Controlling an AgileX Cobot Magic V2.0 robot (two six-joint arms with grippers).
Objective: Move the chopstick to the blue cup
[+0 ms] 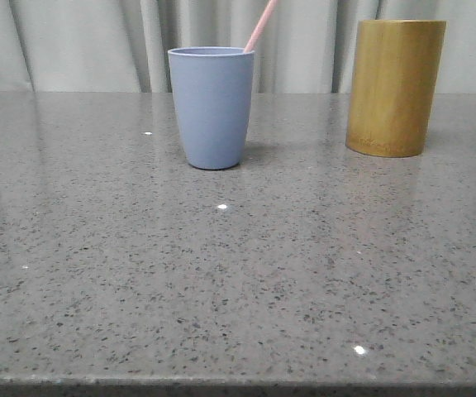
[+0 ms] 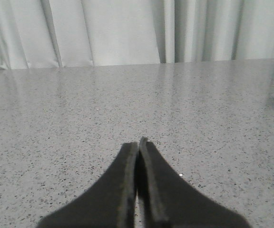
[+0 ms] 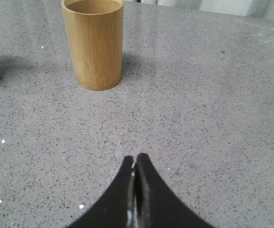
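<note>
Chopstick (image 1: 260,25) leans in blue cup (image 1: 211,107); bamboo cylinder (image 1: 395,87) seemingly empty; both jaws clenched.

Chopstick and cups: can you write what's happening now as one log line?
chopstick: standing in blue cup, leaning right | bamboo cup: upright, apart | left gripper: jaws shut, holding nothing | right gripper: jaws shut, holding nothing

Speckled grey stone tabletop (image 1: 238,281); pale pleated curtain (image 1: 73,41) behind.

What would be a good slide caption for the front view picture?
A pink chopstick leans out of the blue cup on a grey speckled table, with a bamboo cylinder standing apart beside it.
</note>
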